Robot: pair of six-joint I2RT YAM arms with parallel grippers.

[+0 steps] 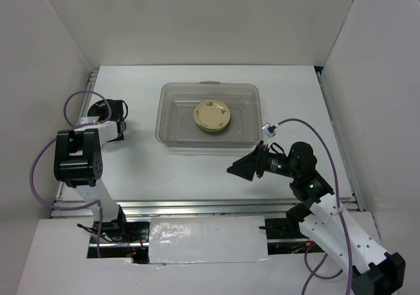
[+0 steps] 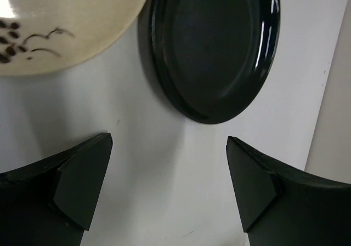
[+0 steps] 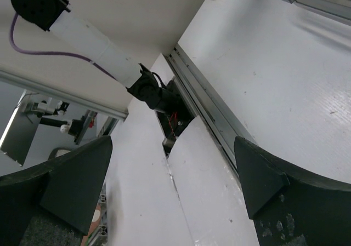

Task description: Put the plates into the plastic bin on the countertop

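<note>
The left end effector (image 2: 169, 147) hangs low over the bench (image 1: 131, 170) with its jaws spread fully apart and nothing between them. Just ahead of it and a little toward its right finger lies a black plate (image 2: 219, 49), flat on the bench. A cream plate (image 2: 55, 21) with dark brush marks sits ahead of its left finger, just beside the black one. Whether their rims touch is hard to tell. The step in hand looks like picking up the black plate. It would probably go best by shifting slightly toward the right finger so the near rim is centred in the gap, then coming down to pinch that raised rim rather than trying to span the whole plate. The glossy glaze may slip, so the bite should be deep. The left finger should stay off the cream plate so it is not nudged. Well off to this end effector's right stands the bin (image 1: 164, 94), with a tan plate (image 1: 212, 116) already lying inside. The carry will need to clear the bin's lip before lowering. The right end effector (image 3: 173, 147) hovers on the near side of the bin, equally wide open and empty, its fingers pointing across toward the left arm's base. It seems best kept there, out of the path.
</note>
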